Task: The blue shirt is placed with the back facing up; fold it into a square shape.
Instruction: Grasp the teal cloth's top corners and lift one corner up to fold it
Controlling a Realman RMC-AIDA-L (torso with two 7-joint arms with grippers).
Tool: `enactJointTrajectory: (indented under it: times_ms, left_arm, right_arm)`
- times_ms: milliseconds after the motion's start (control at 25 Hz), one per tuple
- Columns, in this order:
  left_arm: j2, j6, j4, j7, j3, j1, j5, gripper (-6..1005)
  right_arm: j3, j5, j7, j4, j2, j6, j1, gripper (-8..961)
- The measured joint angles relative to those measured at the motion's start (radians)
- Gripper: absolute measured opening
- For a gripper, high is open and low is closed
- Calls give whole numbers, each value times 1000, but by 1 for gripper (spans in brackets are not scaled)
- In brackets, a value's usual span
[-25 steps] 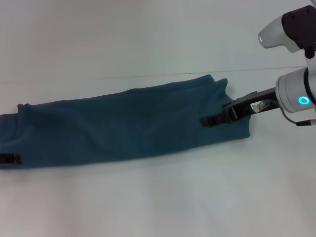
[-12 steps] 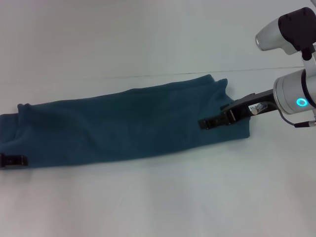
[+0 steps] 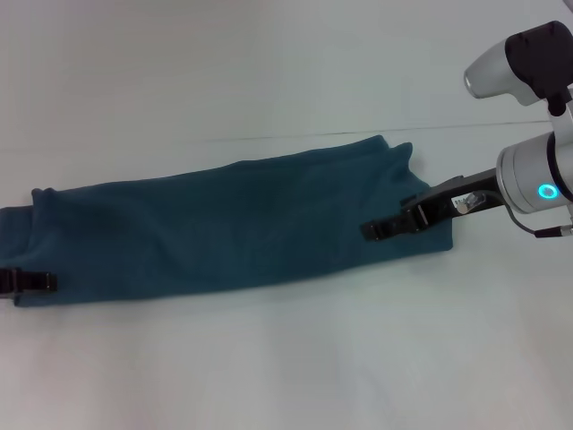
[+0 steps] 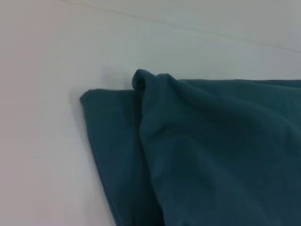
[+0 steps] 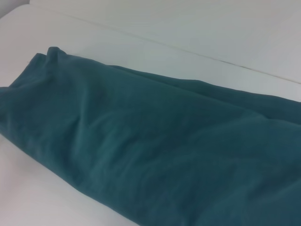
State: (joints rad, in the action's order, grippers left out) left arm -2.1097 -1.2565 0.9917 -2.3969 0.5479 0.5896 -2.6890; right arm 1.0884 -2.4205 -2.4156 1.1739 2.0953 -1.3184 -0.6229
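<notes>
On the white worktop (image 3: 286, 376), the long-folded dark teal-blue cloth shirt (image 3: 233, 224) lies flat, the right gripper (image 3: 380, 229) over its three-o'clock end and the left gripper (image 3: 31, 283) at nine, apparently to fold it crosswise; neither is pinching the cloth, but whether either is spread, I cannot tell.

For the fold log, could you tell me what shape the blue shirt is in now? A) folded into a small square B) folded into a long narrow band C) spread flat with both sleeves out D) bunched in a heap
B: the blue shirt lies as a long narrow band between the left gripper and the right gripper.
</notes>
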Motion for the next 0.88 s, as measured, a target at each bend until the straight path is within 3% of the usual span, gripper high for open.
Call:
enactJointTrajectory:
  times_ms: [440,640,880]
  left_arm:
    - [6,2,-39,10,2,16,1,471]
    - [3,5,-40,12,6,23,2,240]
    - [3,30,-61,14,31,30,2,131]
  right_arm:
    - [-1,0,0,-2,0,-1,3,848]
    - [-1,0,0,-2,0,-1,3,843]
    - [-1,1,0,-7,0,0,5,838]
